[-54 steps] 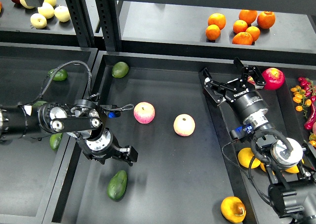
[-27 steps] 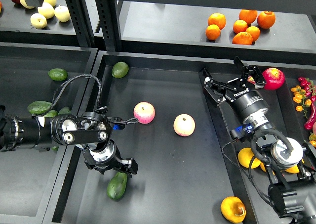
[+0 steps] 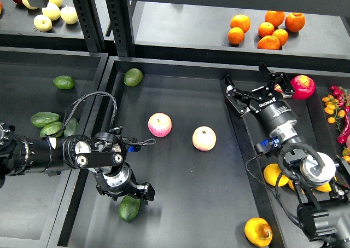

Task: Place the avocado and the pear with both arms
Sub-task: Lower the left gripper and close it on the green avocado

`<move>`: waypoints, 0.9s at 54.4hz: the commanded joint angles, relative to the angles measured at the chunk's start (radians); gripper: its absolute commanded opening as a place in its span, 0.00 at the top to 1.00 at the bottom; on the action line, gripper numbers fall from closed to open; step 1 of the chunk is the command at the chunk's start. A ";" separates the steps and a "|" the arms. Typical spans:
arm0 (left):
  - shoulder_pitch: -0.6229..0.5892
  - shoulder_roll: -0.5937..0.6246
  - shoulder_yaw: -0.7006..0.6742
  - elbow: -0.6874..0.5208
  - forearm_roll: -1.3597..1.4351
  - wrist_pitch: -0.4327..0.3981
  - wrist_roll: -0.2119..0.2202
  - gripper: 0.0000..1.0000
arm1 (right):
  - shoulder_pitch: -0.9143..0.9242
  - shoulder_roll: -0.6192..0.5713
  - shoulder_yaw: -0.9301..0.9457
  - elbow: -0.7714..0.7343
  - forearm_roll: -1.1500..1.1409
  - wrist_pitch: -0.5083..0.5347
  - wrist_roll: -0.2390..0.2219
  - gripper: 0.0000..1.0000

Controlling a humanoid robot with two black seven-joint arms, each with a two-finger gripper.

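Observation:
A dark green avocado lies at the front left of the middle tray. My left gripper hangs right over its upper end, jaws spread to either side, holding nothing. A golden pear lies at the front right of the same tray. My right gripper is open and empty over the tray's far right rim, far from the pear. A second avocado lies at the tray's back left.
Two pink-yellow apples lie mid-tray. Several avocados are in the left tray. A red apple and yellow fruit sit in the right tray. Oranges and pale apples are on the back shelf.
My left arm has moved toward the front of the tray, bringing its gripper from just behind the avocado to over its upper end. The right arm has not moved.

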 commanded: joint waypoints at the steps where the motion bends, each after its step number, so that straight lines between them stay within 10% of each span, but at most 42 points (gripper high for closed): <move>1: 0.011 -0.006 0.000 0.004 -0.002 0.000 0.000 0.01 | -0.002 0.000 0.000 0.000 0.001 0.000 0.000 0.00; 33: 0.043 -0.017 0.000 0.013 -0.002 0.000 0.000 0.06 | -0.002 0.000 0.000 0.003 0.001 0.000 0.000 0.00; 49: 0.063 -0.015 0.000 0.042 -0.003 0.000 0.000 0.40 | -0.002 0.000 0.000 0.003 0.001 0.003 0.000 0.00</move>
